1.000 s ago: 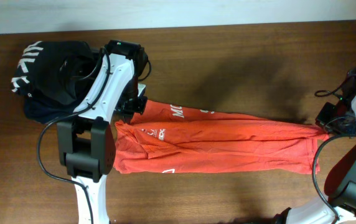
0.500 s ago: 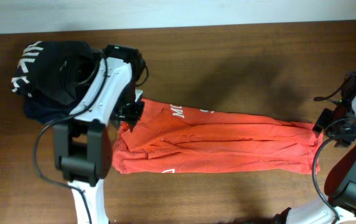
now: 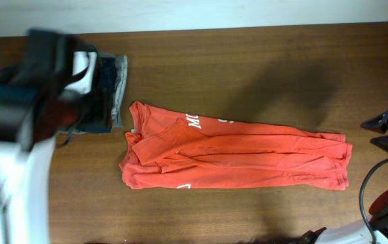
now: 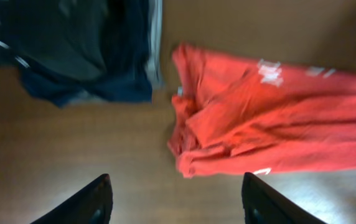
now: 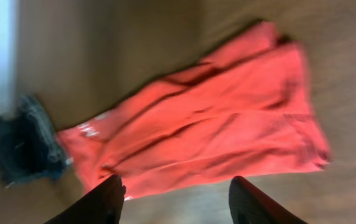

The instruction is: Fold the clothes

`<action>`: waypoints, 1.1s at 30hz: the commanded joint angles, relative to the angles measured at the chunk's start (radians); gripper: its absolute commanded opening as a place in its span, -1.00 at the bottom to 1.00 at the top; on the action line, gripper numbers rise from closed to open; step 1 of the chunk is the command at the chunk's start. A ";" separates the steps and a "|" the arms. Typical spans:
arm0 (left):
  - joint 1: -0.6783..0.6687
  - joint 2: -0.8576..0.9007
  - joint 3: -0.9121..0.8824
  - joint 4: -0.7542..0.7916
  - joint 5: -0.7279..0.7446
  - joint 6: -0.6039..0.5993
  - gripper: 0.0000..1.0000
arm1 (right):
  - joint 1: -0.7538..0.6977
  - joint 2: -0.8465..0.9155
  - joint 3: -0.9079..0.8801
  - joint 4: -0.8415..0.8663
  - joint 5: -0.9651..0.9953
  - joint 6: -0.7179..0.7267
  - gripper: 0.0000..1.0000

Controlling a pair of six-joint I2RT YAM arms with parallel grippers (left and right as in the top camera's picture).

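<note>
Covering dark garments (image 3: 114, 85): blurred left arm (image 3: 17, 129); T-shirt (image 3: 248, 157) lettering (image 3: 194, 123) partly hidden in fold.

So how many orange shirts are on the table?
1. The orange shirt lies stretched across the middle of the table, beside the pile of dark clothes. That pile could hide another.

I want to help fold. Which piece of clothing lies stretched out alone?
The orange-red T-shirt, long across the table; the dark garments sit bunched together beside it.
</note>
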 commanded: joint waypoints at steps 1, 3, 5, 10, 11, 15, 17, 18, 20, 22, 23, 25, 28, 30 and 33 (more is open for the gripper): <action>0.003 -0.166 0.027 0.039 -0.002 0.009 0.62 | -0.002 -0.103 0.014 -0.025 -0.188 -0.131 0.26; 0.003 -0.236 0.027 0.068 -0.003 0.009 0.68 | 0.011 -0.179 0.014 -0.023 -0.193 -0.130 0.28; 0.003 -0.307 0.027 0.097 -0.027 0.009 0.69 | 0.039 -0.267 0.014 -0.008 -0.203 -0.131 0.29; 0.003 -0.392 0.027 0.119 -0.054 0.008 0.71 | 0.142 -0.403 0.014 0.084 -0.054 -0.043 0.62; 0.003 -0.397 0.027 0.117 -0.053 0.008 0.71 | 0.153 -0.398 0.011 0.104 -0.009 -0.013 0.71; 0.002 -0.390 0.027 0.110 -0.045 0.007 0.70 | 0.161 -0.257 -0.010 0.118 0.107 0.005 0.83; 0.002 -0.385 0.026 0.110 -0.045 0.004 0.71 | 0.161 -0.173 -0.010 0.116 0.144 0.005 0.83; 0.002 -0.381 0.026 0.110 -0.042 0.003 0.71 | 0.161 -0.132 -0.010 0.116 0.154 0.005 0.82; 0.000 -0.376 0.026 0.109 -0.037 0.000 0.71 | 0.161 -0.030 -0.010 0.124 0.204 0.004 0.80; 0.000 -0.373 0.026 0.110 -0.014 0.000 0.71 | 0.159 0.069 -0.010 0.139 0.229 -0.002 0.79; 0.000 -0.373 0.026 0.109 -0.013 0.001 0.71 | 0.159 0.120 -0.010 0.146 0.266 -0.002 0.79; 0.000 -0.373 0.026 0.110 -0.013 0.001 0.71 | 0.159 0.188 -0.010 0.149 0.330 -0.002 0.72; 0.000 -0.373 0.026 0.114 -0.021 0.001 0.71 | 0.158 0.275 -0.010 0.149 0.418 -0.002 0.69; 0.000 -0.370 0.026 0.118 -0.027 0.001 0.71 | 0.145 0.308 -0.010 0.156 0.443 -0.003 0.69; 0.000 -0.360 0.026 0.117 -0.027 0.001 0.71 | 0.117 0.332 -0.011 0.168 0.464 -0.002 0.69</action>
